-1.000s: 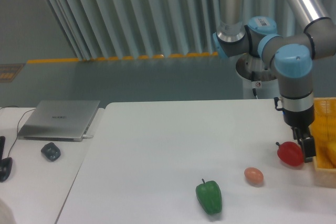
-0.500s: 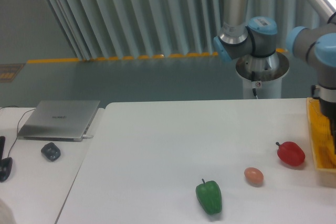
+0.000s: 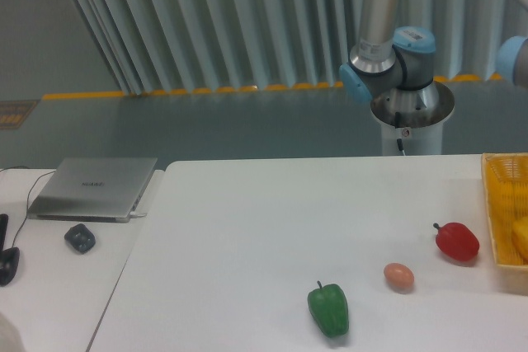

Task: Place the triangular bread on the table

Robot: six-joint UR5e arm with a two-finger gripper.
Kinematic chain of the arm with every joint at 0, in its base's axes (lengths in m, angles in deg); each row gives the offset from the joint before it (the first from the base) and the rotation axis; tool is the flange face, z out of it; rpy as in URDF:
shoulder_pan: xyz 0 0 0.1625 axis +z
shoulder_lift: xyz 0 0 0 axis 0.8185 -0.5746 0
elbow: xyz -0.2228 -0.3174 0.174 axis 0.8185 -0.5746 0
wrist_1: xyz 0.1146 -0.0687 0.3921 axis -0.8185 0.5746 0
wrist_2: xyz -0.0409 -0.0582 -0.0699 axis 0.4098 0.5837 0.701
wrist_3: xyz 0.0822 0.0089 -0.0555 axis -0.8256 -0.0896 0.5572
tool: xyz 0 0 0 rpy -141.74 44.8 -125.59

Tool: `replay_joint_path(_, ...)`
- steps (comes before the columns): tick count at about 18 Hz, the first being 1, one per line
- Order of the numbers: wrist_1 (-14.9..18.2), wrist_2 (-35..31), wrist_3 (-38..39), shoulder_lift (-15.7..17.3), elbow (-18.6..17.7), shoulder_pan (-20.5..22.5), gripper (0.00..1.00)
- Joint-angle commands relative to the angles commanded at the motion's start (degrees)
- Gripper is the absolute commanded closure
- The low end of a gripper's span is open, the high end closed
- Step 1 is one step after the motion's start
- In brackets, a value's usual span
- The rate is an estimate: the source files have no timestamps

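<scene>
Camera view shows the table (image 3: 272, 220) without the triangular bread; gripper out of frame, state unknowable. Next, grasp bread from the yellow basket (image 3: 500, 204) at right.

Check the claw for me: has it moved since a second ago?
Yes. A second ago it hung beside the red pepper; since then it swung right, past the yellow basket, and has left the frame. The pepper has not shifted.
</scene>
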Motion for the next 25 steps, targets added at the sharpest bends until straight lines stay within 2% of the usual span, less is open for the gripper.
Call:
replay_joint_path(3, -0.2, 2.9, -2.7, -1.1, 0.1, 1.7, 0.0)
replay_joint_path(7, -0.3, 3.4, -5.2, -3.1, 0.5, 3.4, 0.0)
replay_joint_path(18, -1.0, 3.8, -5.8, -4.7, 0.6, 4.0, 0.0)
replay_joint_path(19, -1.0, 3.8, -5.7, -4.7, 0.6, 4.1, 0.03)
replay_joint_path(21, -1.0, 3.7, -5.7, -4.7, 0.6, 4.1, 0.2)
replay_joint_path(24, -1.0, 3.7, -5.7, -4.8, 0.8, 4.0, 0.24)
replay_joint_path(25, -1.0, 3.7, -5.7, -4.8, 0.8, 4.1, 0.3)
